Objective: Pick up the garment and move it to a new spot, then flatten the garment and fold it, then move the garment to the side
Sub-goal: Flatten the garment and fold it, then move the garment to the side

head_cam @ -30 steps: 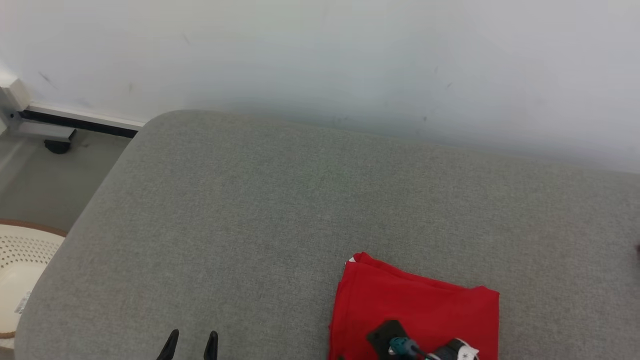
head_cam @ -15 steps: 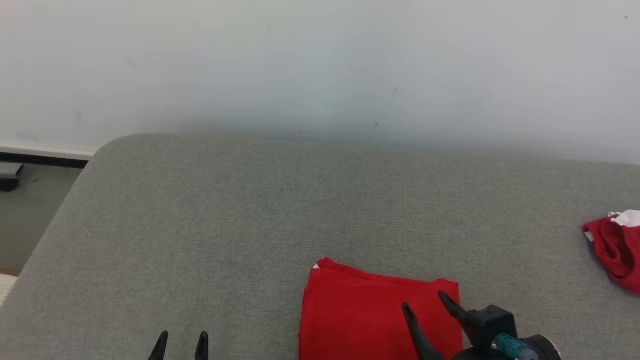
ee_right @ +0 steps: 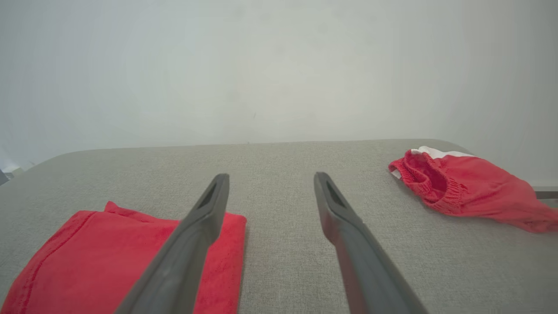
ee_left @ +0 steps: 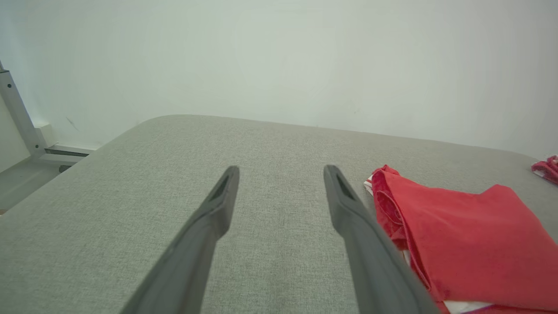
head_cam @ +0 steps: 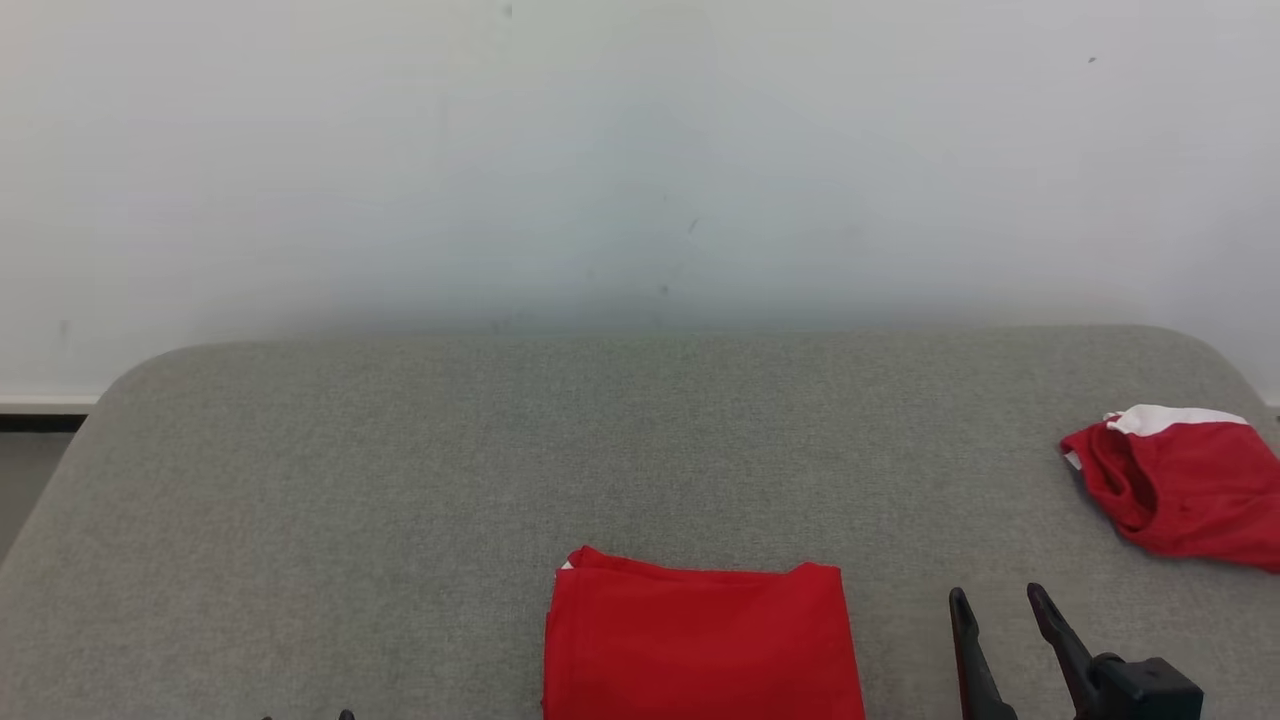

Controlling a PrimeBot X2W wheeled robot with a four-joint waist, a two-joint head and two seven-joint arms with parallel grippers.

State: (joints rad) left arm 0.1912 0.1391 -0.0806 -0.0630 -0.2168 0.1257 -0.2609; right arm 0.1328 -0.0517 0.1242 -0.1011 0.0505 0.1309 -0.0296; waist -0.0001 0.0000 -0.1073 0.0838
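Garment handling: one piece folded, one piece waiting

Folding appears finished for the folded garment point(head_cam: 700, 640), a flat red rectangle with squared edges. It lies at 6 o'clock on the grey cloth-covered desk point(head_cam: 400, 480), its near part cut off by the lower border of the head view. A sliver of white shows at its 10 o'clock corner. Whether this is its final side spot I cannot judge.

The crumpled garment point(head_cam: 1170, 485), red with a white band, lies bunched at 3 o'clock near the desk's rounded right edge, well apart from the folded piece. By my reading it is not yet picked up, flattened or folded. A full cycle of moving, flattening, folding and setting aside is therefore left for it.

My right pincer point(head_cam: 997, 595) stands at 5 o'clock in the head view, between the two garments. Its two dark fingers are parted with a clear gap and carry nothing. As far as I can see, it touches neither piece.

My left pincer point(ee_left: 281, 170) is spread wide over bare desk at 7 o'clock, likewise empty. In the left wrist view the folded garment lies just beside its right-hand finger, at 4 o'clock. Whether that finger brushes the cloth cannot be told.

Judged from this layout, the right pincer is the better placed of the two to reach the crumpled piece.
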